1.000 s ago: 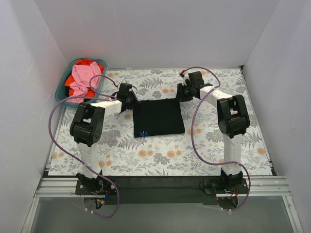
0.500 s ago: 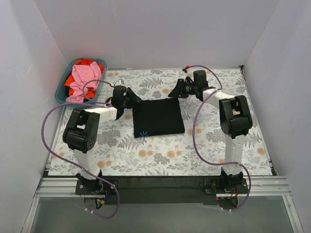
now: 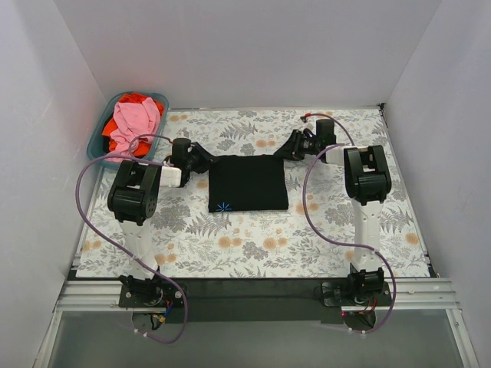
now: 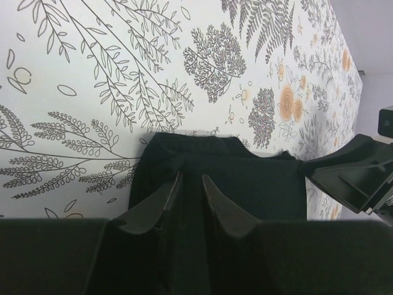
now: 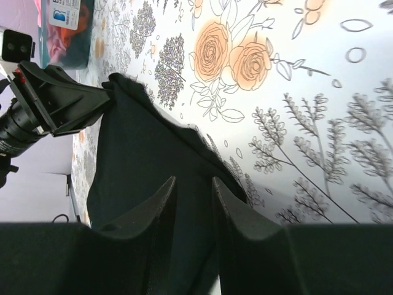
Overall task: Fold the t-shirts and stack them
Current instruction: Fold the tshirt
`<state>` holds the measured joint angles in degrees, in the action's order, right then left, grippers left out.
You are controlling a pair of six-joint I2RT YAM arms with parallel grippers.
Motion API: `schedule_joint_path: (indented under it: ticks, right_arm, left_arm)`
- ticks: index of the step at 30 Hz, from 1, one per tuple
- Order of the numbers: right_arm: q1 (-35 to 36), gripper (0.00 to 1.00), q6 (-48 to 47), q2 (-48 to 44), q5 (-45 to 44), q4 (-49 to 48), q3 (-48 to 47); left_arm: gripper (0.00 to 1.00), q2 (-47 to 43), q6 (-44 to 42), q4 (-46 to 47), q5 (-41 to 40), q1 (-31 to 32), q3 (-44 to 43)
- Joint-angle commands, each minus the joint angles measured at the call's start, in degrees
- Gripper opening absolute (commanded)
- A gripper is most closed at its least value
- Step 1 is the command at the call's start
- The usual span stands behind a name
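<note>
The black t-shirt lies folded into a rectangle in the middle of the floral mat, with a tiny blue mark near its front left corner. My left gripper is slightly open at its far left corner and my right gripper at its far right corner. The far edge runs taut between them. In the left wrist view the left gripper has its narrow jaws over the black cloth. The right gripper shows the same over that shirt. A pink t-shirt and an orange-red one sit bundled at the back left.
The teal basket holding the pink and orange-red shirts stands at the back left corner, against the white wall. White walls close in the left, back and right sides. The floral mat covers the table around the black shirt.
Both grippers stayed at the shirt's far corners. The left jaws closed a little. The black shirt shifted slightly left and now lies squarer.
</note>
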<state>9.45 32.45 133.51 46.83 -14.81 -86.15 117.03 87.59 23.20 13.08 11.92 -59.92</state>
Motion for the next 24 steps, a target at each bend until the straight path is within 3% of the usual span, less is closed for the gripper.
schedule_joint_path:
  ticks: [1,9,12,17,24]
  right_arm:
    - [-2.16,0.37,-0.28,-0.70,-0.68,-0.75,0.53]
    - [-1.02,0.39,1.30,-18.45,-0.16,-2.94,11.16]
    - [0.82,0.40,1.04,-25.22,0.89,-5.40,19.75]
    - [2.85,0.40,0.42,-32.52,4.84,-10.84,33.83]
    - [2.50,0.37,-1.23,-30.43,6.96,-17.79,47.29]
  left_arm:
    - [0.19,-1.19,-1.28,-2.54,-0.60,-1.03,1.30]
    - [0.43,-16.63,0.39,-7.98,-0.25,0.38,1.03]
    - [0.43,-24.18,-0.58,-9.57,-0.42,3.54,4.27]
    - [0.27,-33.53,2.75,-8.09,-1.65,10.65,16.21]
    - [0.04,-36.44,5.74,-1.32,-5.16,11.63,34.94]
